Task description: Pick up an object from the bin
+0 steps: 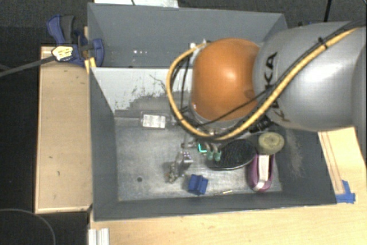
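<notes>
Camera view. The arm (309, 83) comes in from the right and crosses the bin's (172, 31) right wall high up, bent down at the wrist. Its orange cover (223, 80) sits directly above the claw (179, 166) and hides the upper part of it. A yellow-black cable (183, 123) loops round the cover's left side.

The claw is low, close to the bin floor and pointing roughly straight down. Its metal tip is a small blur, so I cannot tell whether it is wide, narrow or holding anything.

Nearest thing: a small blue block (197, 183), just beside the claw on its right and toward the near wall, lying on the floor. It looks apart from the claw, probably not touching.

Right of the claw, near it, is a black round disc (232, 155). Beyond that is a purple-and-white piece (261, 172), with a yellowish round piece (270, 142) behind it.

Behind and left of the claw, well apart, a small silvery piece (153, 121) lies at the foot of the back wall.

Left of the claw the floor is bare to the left wall. The near wall is close in front of the claw, just past the block.
</notes>
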Robot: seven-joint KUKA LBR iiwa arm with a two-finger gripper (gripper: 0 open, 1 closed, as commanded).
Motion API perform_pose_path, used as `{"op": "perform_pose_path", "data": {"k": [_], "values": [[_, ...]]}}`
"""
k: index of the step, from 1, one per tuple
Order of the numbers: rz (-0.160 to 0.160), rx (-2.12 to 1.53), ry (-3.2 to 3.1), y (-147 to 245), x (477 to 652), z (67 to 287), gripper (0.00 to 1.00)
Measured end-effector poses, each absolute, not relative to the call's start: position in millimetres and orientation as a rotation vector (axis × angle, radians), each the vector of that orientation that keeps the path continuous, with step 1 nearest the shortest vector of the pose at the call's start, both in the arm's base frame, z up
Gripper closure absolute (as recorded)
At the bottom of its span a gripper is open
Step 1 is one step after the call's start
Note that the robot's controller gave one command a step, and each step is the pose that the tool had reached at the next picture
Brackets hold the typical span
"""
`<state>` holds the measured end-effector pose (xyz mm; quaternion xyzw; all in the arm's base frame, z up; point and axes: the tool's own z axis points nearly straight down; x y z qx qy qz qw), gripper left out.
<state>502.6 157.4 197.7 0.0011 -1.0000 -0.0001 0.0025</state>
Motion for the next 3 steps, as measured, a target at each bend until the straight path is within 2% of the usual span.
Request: {"op": "perform_pose_path", "data": {"k": [1,2,3], "values": [[0.0,0.253,-3.13,137.3,482.0,169.4,0.0],[0.001,0.925,-3.002,79.4,494.6,71.6,0.0],[0.0,0.917,-3.007,80.7,495.4,73.6,1.0]]}}
